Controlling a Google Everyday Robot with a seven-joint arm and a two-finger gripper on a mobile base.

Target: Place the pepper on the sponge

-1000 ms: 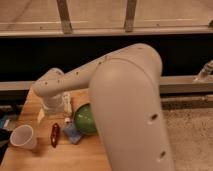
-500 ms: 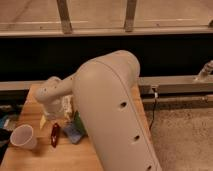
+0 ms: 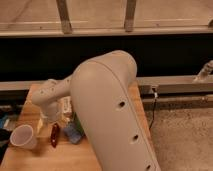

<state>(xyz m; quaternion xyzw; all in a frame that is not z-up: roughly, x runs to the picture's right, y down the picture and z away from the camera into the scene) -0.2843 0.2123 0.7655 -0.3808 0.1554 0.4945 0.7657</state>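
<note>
Camera view — gripper (image 3: 51, 120) over the pepper (image 3: 54, 135) — sponge (image 3: 73, 132) just beside.

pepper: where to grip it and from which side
Grip the pepper at its middle, from above, closing across its slim width: it lies flat on the table, long axis running toward the camera, between the white cup and the sponge. The gripper hangs close by its far end.

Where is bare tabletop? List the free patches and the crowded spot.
Free: the front strip of the table, nearer the camera than the white cup and pepper. Crowded: cup, pepper and sponge cluster around the pincer at the table's left.
</note>
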